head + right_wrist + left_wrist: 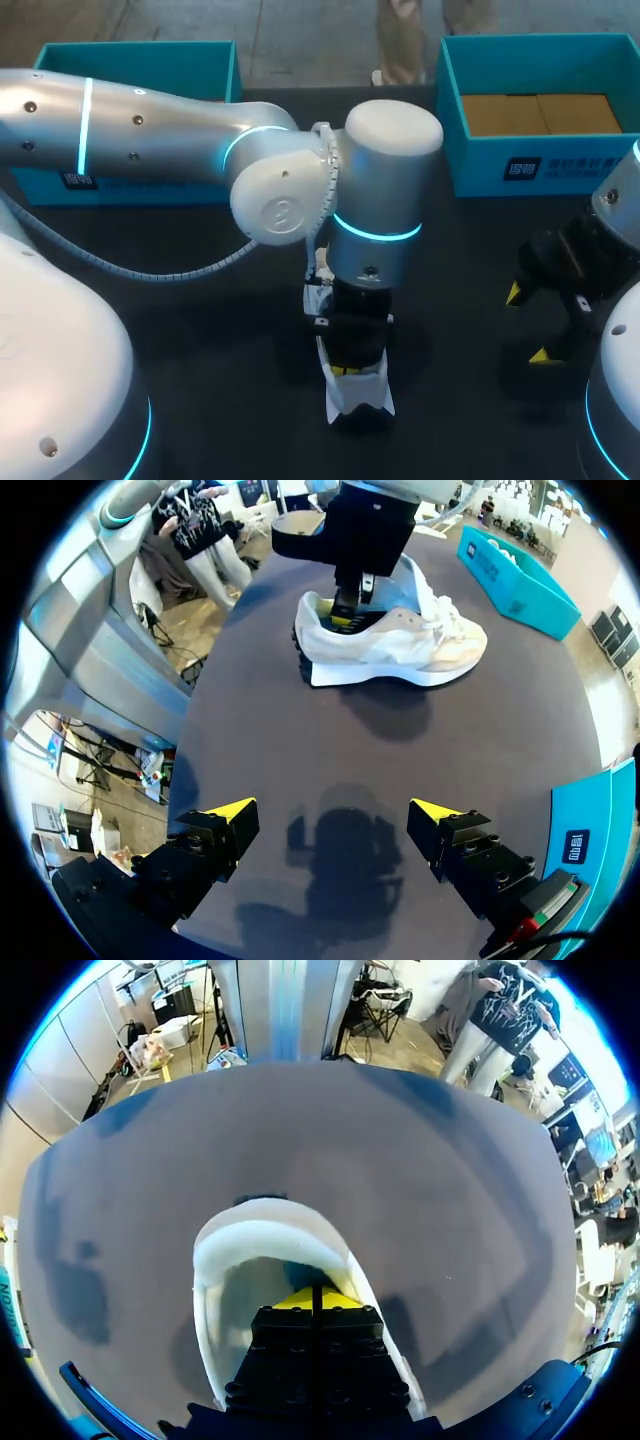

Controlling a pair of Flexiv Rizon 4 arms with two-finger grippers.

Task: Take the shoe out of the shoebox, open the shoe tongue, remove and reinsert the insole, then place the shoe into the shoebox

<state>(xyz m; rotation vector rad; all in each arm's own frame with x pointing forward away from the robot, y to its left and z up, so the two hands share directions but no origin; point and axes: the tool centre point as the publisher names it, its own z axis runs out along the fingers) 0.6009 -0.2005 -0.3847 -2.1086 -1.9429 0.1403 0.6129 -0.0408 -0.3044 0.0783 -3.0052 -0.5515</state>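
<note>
Your white-and-cream mesh sneaker (400, 645) is out of the box, sitting on the black table (300, 760). Left gripper (312, 1295) is pinched together down inside the heel, so looks like the insole step; reboxing's left. Right gripper (330, 815) hangs open, empty.

The shoe (392, 640) is a white and cream sneaker with a thick pale sole, standing upright on its sole in the middle of the dark table, its tongue (418, 583) lifted up from the opening and a little blue showing inside at the heel. Well apart from it, at the table's far edge, stand two open teal boxes. The left box (140, 58) is partly hidden, and the right box (470, 165) has brown cardboard lying flat in it.
</note>
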